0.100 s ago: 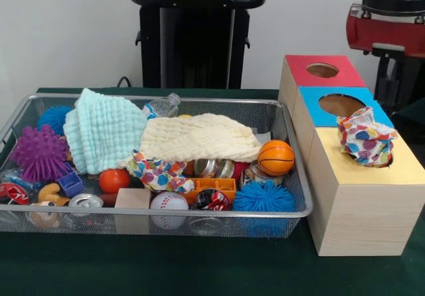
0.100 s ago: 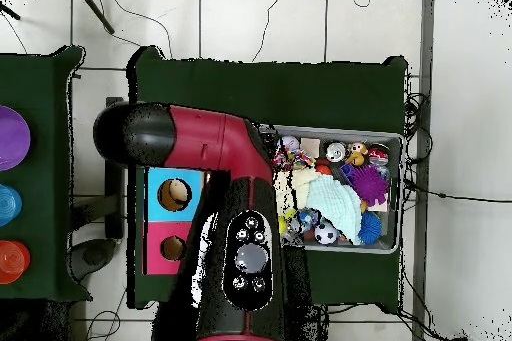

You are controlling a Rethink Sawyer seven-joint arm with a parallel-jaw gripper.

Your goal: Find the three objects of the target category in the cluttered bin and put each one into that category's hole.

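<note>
Dark green cloth covers the table (image 1: 199,269), and on it we see a wire mesh bin (image 1: 292,176) beside a row of three wooden boxes. Our arm (image 2: 235,217) shows in the overhead view as a red and black mass lying across the boxes and the bin's edge; in the front view only part of it appears at the upper right. We cannot tell how the gripper stands, since neither view shows it clearly.

Each box has a coloured top with a round hole: a red-topped box (image 1: 302,74) farthest back, a blue-topped box (image 1: 312,107) in the middle, and a yellow-topped box (image 1: 358,203) nearest the camera. A crumpled polka-dot cloth (image 1: 365,137) sits in the hole of the yellow-topped box, with most of it bunched above the top.

Inside the bin, a mint green cloth (image 1: 103,130) and a cream cloth (image 1: 199,138) lie on top of the clutter, side by side. A second polka-dot cloth (image 1: 159,173) pokes out from under the cream one's front edge. Around them we see a small basketball (image 1: 275,158), a baseball (image 1: 169,203), a purple spiky ball (image 1: 38,153), a blue fuzzy ball (image 1: 263,198), a wooden block (image 1: 133,200) and a plastic bottle (image 1: 163,105).
</note>
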